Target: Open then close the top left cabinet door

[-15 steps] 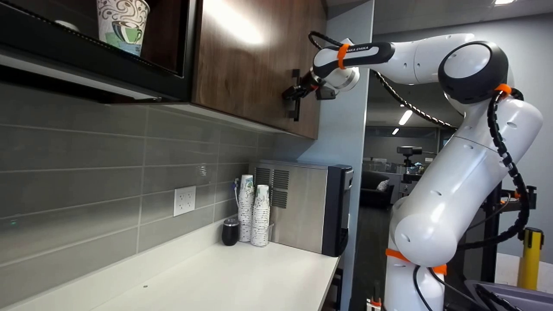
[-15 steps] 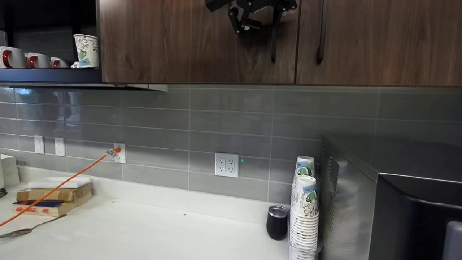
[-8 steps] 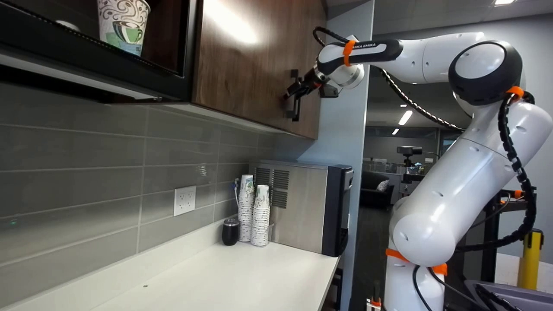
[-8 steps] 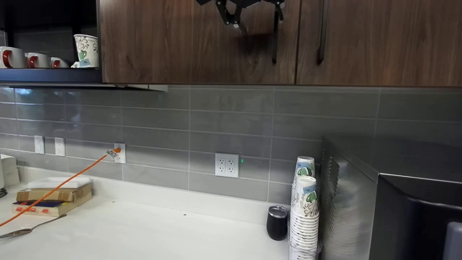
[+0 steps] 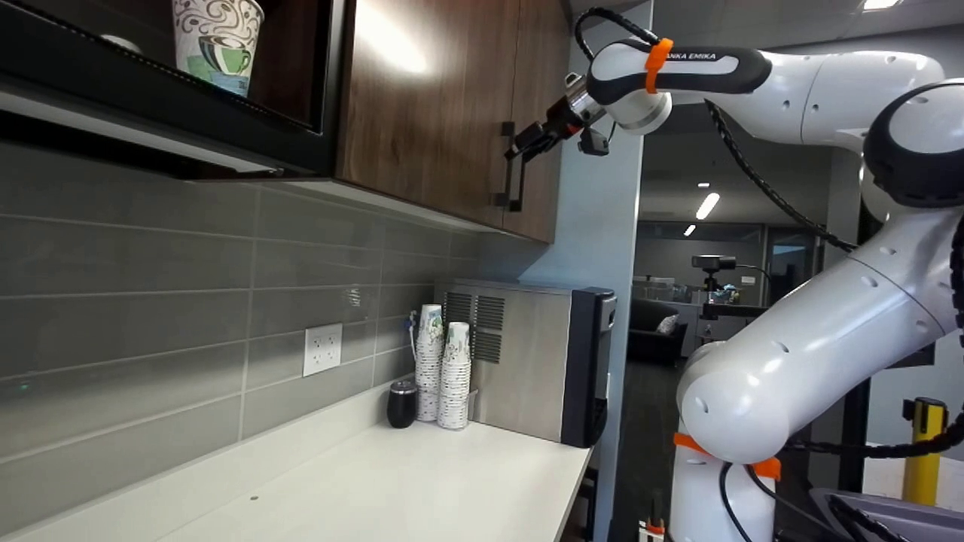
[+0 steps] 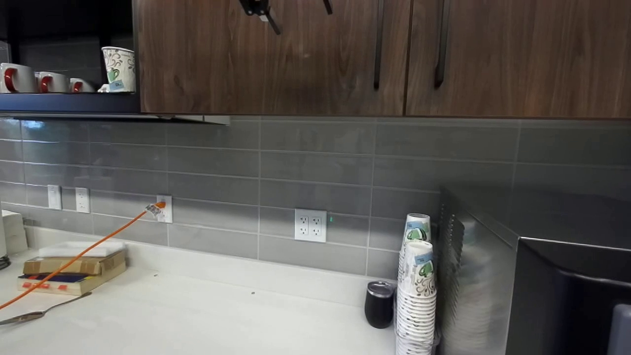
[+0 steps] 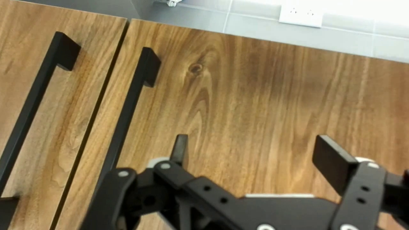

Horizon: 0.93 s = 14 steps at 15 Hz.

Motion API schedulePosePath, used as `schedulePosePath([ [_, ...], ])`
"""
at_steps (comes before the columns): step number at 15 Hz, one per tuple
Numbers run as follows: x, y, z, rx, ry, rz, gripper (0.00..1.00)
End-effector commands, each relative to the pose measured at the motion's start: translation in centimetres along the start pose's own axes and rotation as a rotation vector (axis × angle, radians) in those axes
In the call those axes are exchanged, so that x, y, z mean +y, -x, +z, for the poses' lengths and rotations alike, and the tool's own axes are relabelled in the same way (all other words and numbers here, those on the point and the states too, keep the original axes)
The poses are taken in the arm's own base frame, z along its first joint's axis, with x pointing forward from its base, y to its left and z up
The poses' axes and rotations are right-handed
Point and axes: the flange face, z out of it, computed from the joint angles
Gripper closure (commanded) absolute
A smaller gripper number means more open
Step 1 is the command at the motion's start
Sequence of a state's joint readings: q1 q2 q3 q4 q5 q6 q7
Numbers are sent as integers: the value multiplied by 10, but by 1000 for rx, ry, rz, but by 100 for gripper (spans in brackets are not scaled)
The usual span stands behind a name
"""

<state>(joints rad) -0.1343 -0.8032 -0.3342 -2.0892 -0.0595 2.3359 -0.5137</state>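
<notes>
The top left cabinet door (image 6: pixel 246 69), dark walnut wood grain, hangs flush with its neighbour and looks closed. Its black bar handle (image 7: pixel 127 108) runs along the edge beside the seam. In the wrist view my gripper (image 7: pixel 250 140) stands open in front of the door panel, bare wood showing between its fingers; the handle lies off to the left, partly covered by a gripper link. One exterior view catches only the fingertips (image 6: pixel 274 23) at the top edge, left of the handle. From the side, the gripper (image 5: pixel 517 157) overlaps the handles, apparently a little off the door face.
The right-hand door (image 6: pixel 522 59) has its own black handle (image 6: pixel 441 44). An open black shelf (image 6: pixel 69 102) with mugs and a paper cup adjoins at left. Below are the white counter (image 6: pixel 222 315), stacked paper cups (image 6: pixel 416 305), a black tumbler (image 6: pixel 379 304) and a steel machine (image 5: pixel 520 361).
My gripper has drawn back from the door, rising out of an exterior view and away from the handle, with its fingers spread wider. The seam between the doors now shows from the side.
</notes>
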Motion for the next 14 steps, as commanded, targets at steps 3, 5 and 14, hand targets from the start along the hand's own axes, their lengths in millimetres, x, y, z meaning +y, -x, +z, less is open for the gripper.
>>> schedulePosePath([
  [3, -35, 24, -32, -37, -24, -44, 0],
  [5, -41, 28, -30, -45, -33, -59, 0],
  [14, -40, 26, -24, -46, -39, -69, 0],
])
